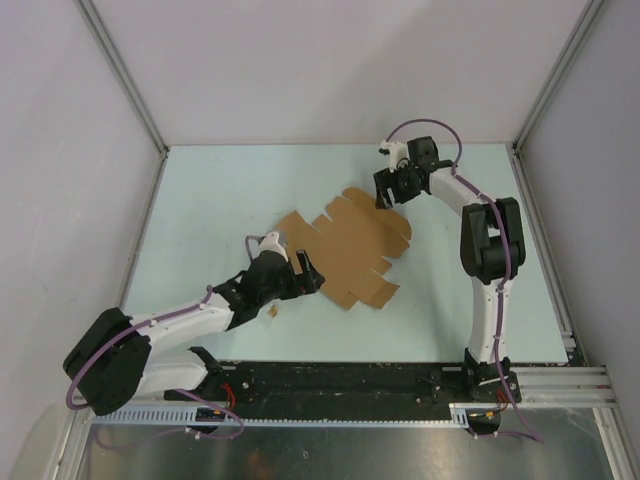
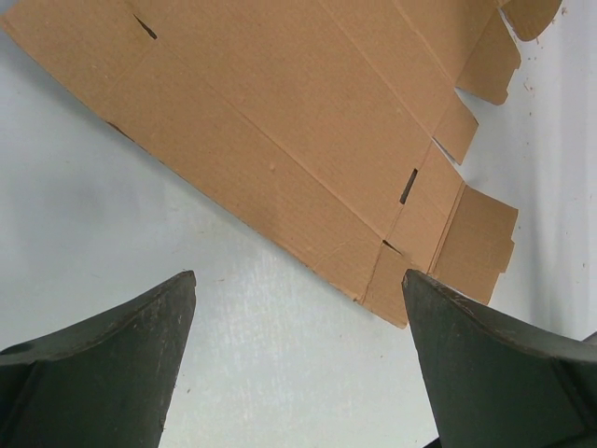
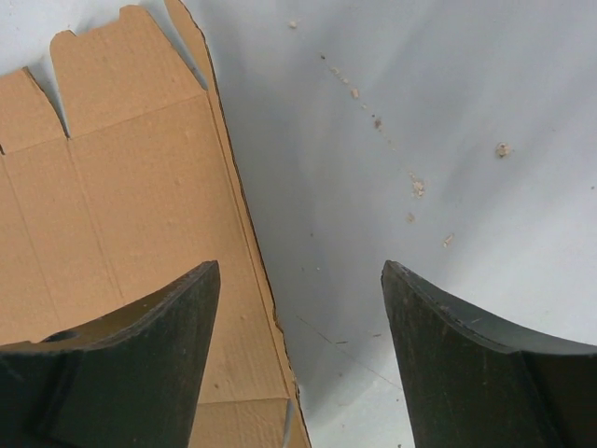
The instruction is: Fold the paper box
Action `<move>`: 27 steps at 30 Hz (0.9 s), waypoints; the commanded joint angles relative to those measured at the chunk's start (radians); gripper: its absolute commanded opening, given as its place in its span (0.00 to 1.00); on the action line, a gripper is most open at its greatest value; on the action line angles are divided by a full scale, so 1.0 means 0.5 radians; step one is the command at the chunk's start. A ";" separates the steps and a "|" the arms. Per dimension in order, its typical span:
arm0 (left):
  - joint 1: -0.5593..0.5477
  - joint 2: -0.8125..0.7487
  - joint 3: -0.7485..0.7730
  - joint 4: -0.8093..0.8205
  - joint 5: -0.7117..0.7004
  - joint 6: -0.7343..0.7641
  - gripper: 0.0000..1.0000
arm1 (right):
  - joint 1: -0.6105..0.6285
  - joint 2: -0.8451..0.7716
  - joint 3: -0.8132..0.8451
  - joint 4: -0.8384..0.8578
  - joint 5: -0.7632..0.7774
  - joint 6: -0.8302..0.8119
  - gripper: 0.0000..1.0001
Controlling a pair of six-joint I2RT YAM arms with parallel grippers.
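Note:
The paper box (image 1: 345, 245) is a flat brown die-cut sheet with tabs and flaps, lying unfolded in the middle of the table. My left gripper (image 1: 307, 272) is open at the sheet's near left edge; in the left wrist view the sheet (image 2: 280, 131) lies just ahead of the gripper (image 2: 298, 285), with bare table between the fingers. My right gripper (image 1: 386, 190) is open at the sheet's far right edge. In the right wrist view the gripper (image 3: 300, 273) straddles that edge, the left finger (image 3: 140, 355) over the cardboard (image 3: 121, 196), the right finger over bare table.
A tiny brown scrap (image 1: 274, 312) lies near the left arm. Small crumbs (image 3: 415, 187) dot the table beyond the right gripper. The pale table (image 1: 200, 200) is walled at the back and both sides.

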 commanded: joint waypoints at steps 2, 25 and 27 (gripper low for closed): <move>0.025 -0.045 -0.005 0.050 0.018 -0.051 0.97 | -0.006 0.060 0.118 -0.057 -0.079 -0.052 0.67; 0.126 0.041 0.008 0.083 0.067 -0.048 0.97 | -0.037 -0.124 -0.194 0.038 -0.104 0.282 0.05; 0.150 0.078 0.023 0.086 0.073 -0.045 0.96 | -0.025 -0.209 -0.280 0.081 -0.049 0.346 0.00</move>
